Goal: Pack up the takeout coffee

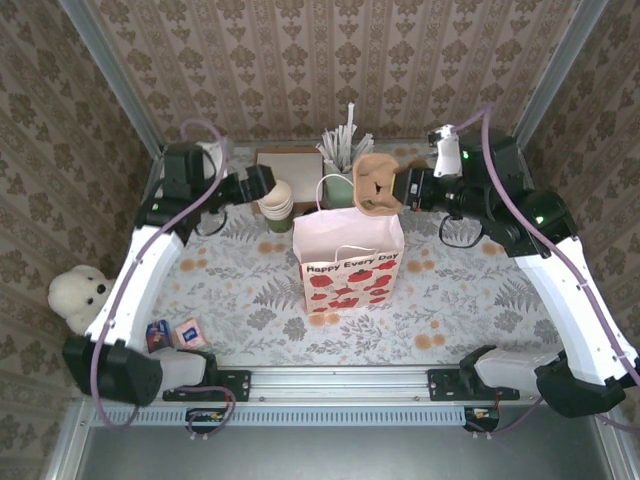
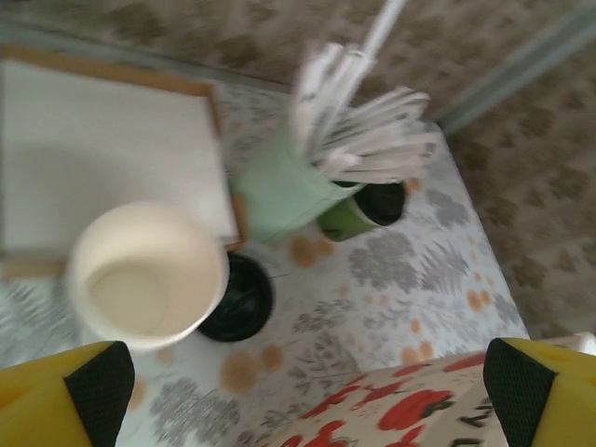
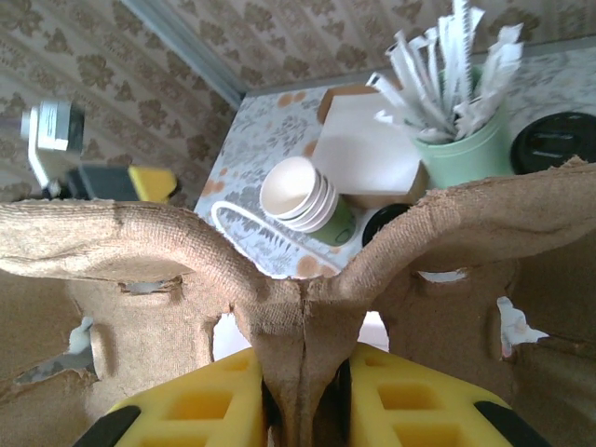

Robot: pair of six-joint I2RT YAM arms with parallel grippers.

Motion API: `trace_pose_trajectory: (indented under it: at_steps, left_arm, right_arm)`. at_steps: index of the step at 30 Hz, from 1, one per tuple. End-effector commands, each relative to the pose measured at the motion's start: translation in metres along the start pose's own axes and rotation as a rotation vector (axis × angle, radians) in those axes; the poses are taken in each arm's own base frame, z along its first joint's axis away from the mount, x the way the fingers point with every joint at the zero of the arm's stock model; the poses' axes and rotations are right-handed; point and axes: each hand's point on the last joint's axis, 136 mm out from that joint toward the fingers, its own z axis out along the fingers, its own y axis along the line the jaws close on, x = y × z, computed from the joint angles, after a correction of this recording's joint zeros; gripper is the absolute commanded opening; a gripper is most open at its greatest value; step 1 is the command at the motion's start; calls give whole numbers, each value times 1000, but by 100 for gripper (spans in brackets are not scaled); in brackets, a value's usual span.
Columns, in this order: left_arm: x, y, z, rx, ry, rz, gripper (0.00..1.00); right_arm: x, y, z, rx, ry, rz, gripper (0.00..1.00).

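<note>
The right claw (image 3: pixel 303 396) is pinched narrow on the middle rib of a pulp carrier (image 3: pixel 298 270). The left claw (image 2: pixel 307 391) gapes wide and empty. The takeout coffee (image 2: pixel 368 209) stands ahead of it, just behind the mint straw cup (image 2: pixel 279 191).

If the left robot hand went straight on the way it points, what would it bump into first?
Probably the stack of paper cups, close ahead on the left side of the open left gripper. The cup of straws stands farther back. Depth is hard to judge.
</note>
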Motion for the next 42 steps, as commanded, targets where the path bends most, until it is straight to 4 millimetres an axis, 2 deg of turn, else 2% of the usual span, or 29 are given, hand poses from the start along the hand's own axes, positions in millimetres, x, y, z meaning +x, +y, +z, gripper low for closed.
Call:
trace_pose_trajectory:
  at_steps: [1,3,6,11,17,25,35,40,42]
  left_arm:
    - [7,-62,12,265,117,252,100]
    - [16,-78,19,304,178,335,100]
    - [22,-89,27,333,211,398,100]
    - [27,-124,19,548,221,435,99]
    - [46,-150,19,670,284,556,99]
    - [35,-146,14,684,241,578,100]
    - [25,-142,-13,822,159,565,100]
    - [31,-135,20,670,174,653,100]
    - [30,-135,28,669,189,671,98]
  right_arm:
    - [-6,19,-5,-71,-3,10,24]
    - [-7,22,-7,-84,-12,11,23]
    - [-3,29,-6,-126,7,20,24]
    - [6,36,2,-174,48,55,24]
    - [13,43,15,-237,84,101,24]
    - [22,39,19,-241,99,120,24]
    - [27,38,16,-245,99,124,24]
    - [29,38,29,-263,112,158,24]
    - [28,40,33,-277,116,181,24]
